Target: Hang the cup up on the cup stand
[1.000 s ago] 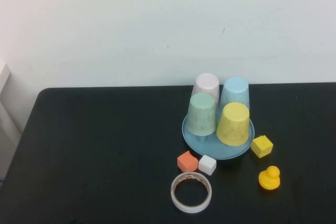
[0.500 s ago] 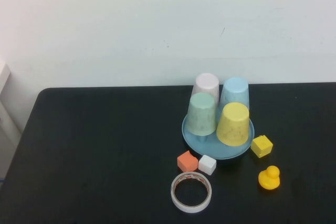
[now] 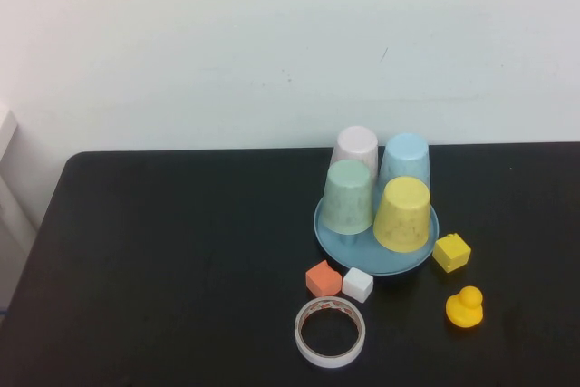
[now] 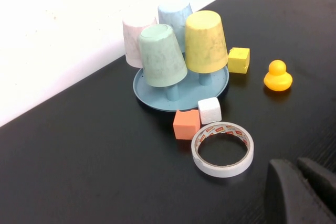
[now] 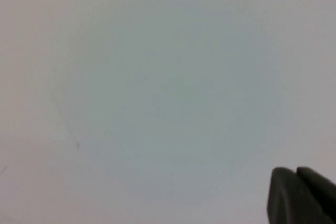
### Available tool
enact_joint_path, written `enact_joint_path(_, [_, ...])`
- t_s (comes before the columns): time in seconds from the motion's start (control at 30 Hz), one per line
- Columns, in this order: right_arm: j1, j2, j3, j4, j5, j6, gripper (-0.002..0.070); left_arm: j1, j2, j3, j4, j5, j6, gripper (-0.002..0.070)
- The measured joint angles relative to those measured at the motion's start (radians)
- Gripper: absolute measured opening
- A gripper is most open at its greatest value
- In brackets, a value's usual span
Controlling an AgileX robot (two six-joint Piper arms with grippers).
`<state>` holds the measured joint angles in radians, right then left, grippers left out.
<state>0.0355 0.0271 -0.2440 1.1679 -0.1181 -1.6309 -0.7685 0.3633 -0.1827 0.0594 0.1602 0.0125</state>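
The yellow cup (image 3: 402, 214) hangs upside down on a peg of the round light-blue cup stand (image 3: 372, 262), at its front right. It also shows in the left wrist view (image 4: 205, 41), with the stand (image 4: 152, 92) under it. A pale green cup (image 3: 349, 197), a light blue cup (image 3: 406, 159) and a pinkish white cup (image 3: 356, 149) hang inverted on other pegs. Neither arm shows in the high view. My left gripper (image 4: 296, 169) is shut and empty, well above the table. My right gripper (image 5: 295, 174) is shut and empty, facing a blank pale wall.
On the black table in front of the stand lie an orange cube (image 3: 323, 278), a white cube (image 3: 358, 285) and a roll of tape (image 3: 331, 332). A yellow cube (image 3: 451, 252) and a yellow toy duck (image 3: 465, 306) sit to the right. A white wall stands behind.
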Motion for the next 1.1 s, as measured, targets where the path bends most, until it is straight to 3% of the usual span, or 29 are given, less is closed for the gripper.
enact_joint_path(0.03, [0.000,0.000,0.036,-0.100,-0.015,0.113,-0.0001,0.000,0.000,0.000,0.000,0.000,0.000,-0.0001])
enact_joint_path(0.07, [0.000,-0.004,0.112,-0.414,-0.027,0.503,-0.0001,0.000,0.000,0.000,0.000,0.000,0.000,-0.0001])
enact_joint_path(0.17, [-0.023,-0.030,0.200,-0.898,0.032,1.082,-0.0001,0.000,0.000,0.000,0.000,0.000,0.000,-0.0001])
enact_joint_path(0.27, [-0.073,-0.038,0.253,-1.182,0.165,1.425,-0.0001,0.000,0.000,0.000,0.000,0.000,0.000,-0.0001])
enact_joint_path(0.47, [-0.118,-0.040,0.272,-1.289,0.328,1.546,-0.0001,0.000,0.000,0.000,0.000,0.000,0.000,-0.0001])
enact_joint_path(0.67, [-0.044,-0.040,0.270,-1.295,0.432,1.612,-0.0001,0.000,0.000,0.000,0.000,0.000,0.000,-0.0001])
enact_joint_path(1.1, [-0.019,-0.040,0.266,-1.300,0.452,1.631,-0.0001,0.000,0.000,0.000,0.000,0.000,0.000,-0.0001])
